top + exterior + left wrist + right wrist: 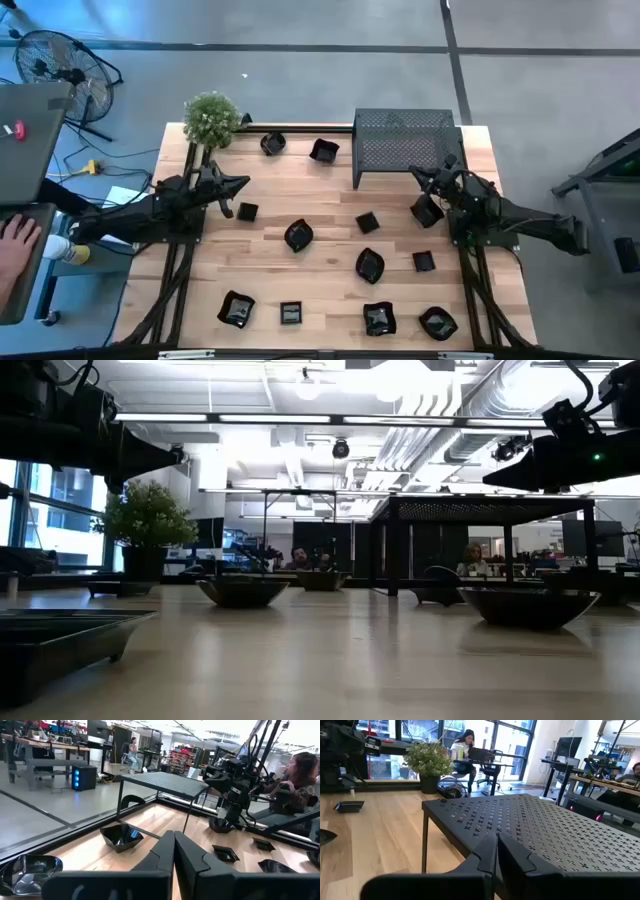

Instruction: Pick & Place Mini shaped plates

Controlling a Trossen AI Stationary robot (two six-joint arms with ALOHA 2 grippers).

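Both hands are pressed together and empty: left hand (243,182), right hand (415,173); mini shaped plates (298,235) lie scattered across the tabletop (330,290), none picked.

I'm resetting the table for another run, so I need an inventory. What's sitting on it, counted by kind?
Mini shaped plates: 12
Perforated metal stand: 1
Green plant: 1
Total: 14
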